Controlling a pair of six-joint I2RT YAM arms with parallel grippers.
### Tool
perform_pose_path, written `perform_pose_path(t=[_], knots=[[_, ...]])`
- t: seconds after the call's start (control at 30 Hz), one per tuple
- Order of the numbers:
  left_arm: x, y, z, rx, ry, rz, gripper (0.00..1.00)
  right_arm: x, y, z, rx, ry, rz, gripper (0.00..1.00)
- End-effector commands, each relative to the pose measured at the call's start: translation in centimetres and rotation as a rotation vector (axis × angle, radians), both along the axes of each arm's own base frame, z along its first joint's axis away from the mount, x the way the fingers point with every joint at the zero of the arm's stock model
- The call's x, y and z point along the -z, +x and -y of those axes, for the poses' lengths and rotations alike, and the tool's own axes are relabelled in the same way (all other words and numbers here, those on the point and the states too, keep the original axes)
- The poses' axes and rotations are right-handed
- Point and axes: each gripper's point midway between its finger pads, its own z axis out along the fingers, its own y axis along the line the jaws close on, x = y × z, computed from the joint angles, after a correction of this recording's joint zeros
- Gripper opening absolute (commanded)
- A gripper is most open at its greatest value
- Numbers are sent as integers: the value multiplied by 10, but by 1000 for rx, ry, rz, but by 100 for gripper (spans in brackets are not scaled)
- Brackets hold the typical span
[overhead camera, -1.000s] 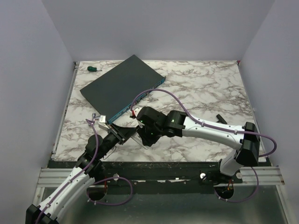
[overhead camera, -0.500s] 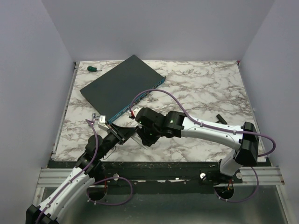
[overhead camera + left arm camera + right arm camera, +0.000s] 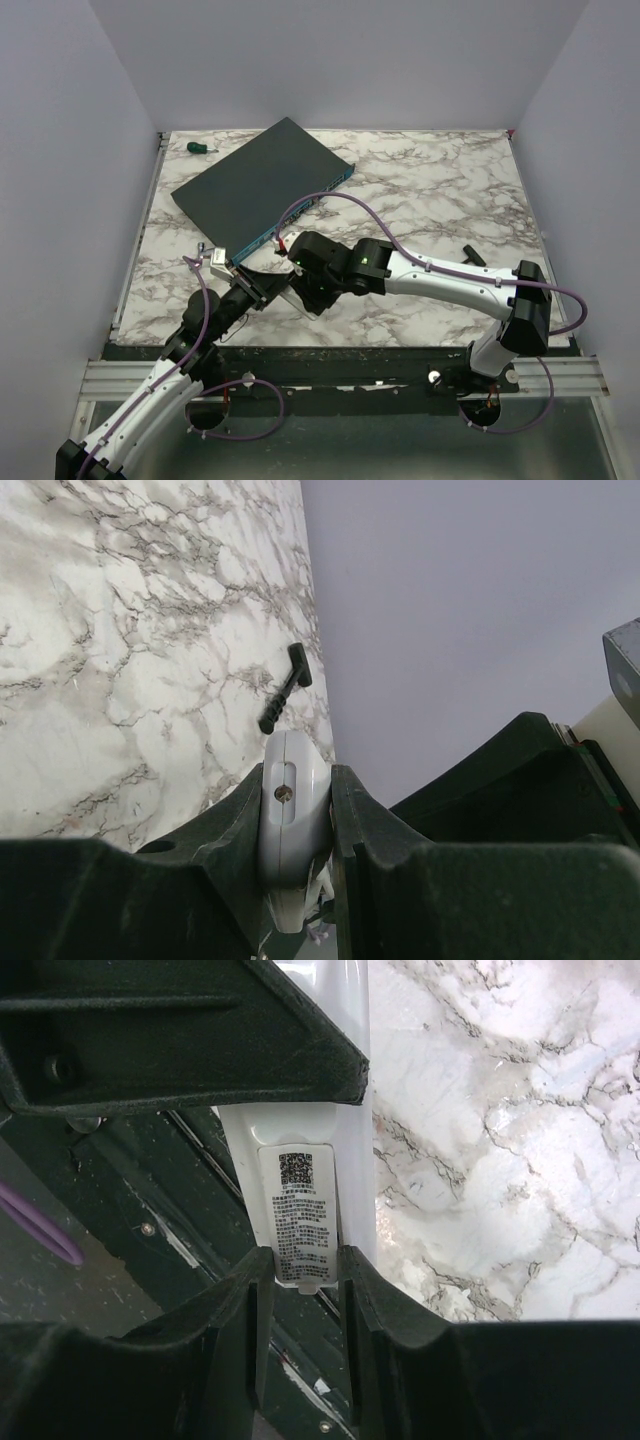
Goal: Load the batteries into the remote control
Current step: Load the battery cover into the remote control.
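Note:
The white remote control is held edge-on between my left gripper's fingers, well above the table's near edge. In the right wrist view its back faces the camera. A white labelled cover panel with a QR code lies on that back. My right gripper is opening around this panel's lower end, and the remote's white body shows beside it. In the top view both grippers meet at the front left, and the remote is almost hidden there. No batteries show.
A big dark flat box with a blue edge lies at the back left. A green screwdriver lies in the far left corner. A black T-shaped tool lies at the right, also seen in the left wrist view.
My right arm has crept slightly to the left and its purple cable has shifted. The left gripper keeps its hold, the right one is opening, and the left arm stays still.

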Motion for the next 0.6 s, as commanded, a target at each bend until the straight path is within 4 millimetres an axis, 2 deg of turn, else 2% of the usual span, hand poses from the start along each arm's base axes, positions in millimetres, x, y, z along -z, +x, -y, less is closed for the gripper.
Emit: perform_pose_path(t=[0.0, 0.57], knots=[[-14, -1, 0, 3, -57, 28, 0, 1, 6, -3, 1, -15, 27, 38], [-13, -2, 2, 14, -72, 20, 0, 0, 8, -2, -13, -30, 45, 44]])
